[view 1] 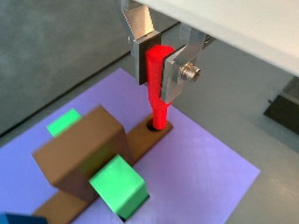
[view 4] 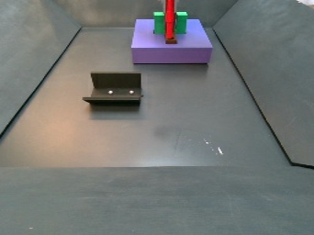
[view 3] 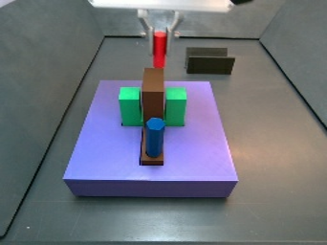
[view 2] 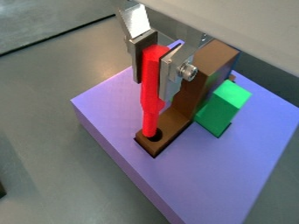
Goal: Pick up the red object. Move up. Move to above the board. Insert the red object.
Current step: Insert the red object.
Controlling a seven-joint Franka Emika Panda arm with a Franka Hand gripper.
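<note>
Peg axis: the thin bright red stick-like peg (view 2: 149,92) is held upright, its long axis running straight down from the gripper (view 2: 159,70) toward the hole below it.

Peg and hole: in both wrist views the peg's lower tip is seen at the mouth of a round hole in the low brown strip (view 1: 156,129) – just entered or just touching; how deep cannot be told.

Gripper state: the flat silver fingers (view 1: 179,74) are clamped on the peg's upper part, dark pads pressed to either side.

Gripper place: near the top centre in a side view (view 3: 160,29), above the far end of the large flat lavender-purple square slab (view 3: 205,158).

Board layout: a brown upright bar (view 3: 153,91) is flanked by green blocks (view 3: 129,105); a blue cylinder peg (view 3: 153,136) stands in the strip's near end.

Peg relative to gripper: directly beneath and between the fingers – so the coming move is judged to be a straight descent along the peg's own axis.

Apart: the dark L-shaped fixture (view 4: 114,89) is well clear of the slab.
</note>
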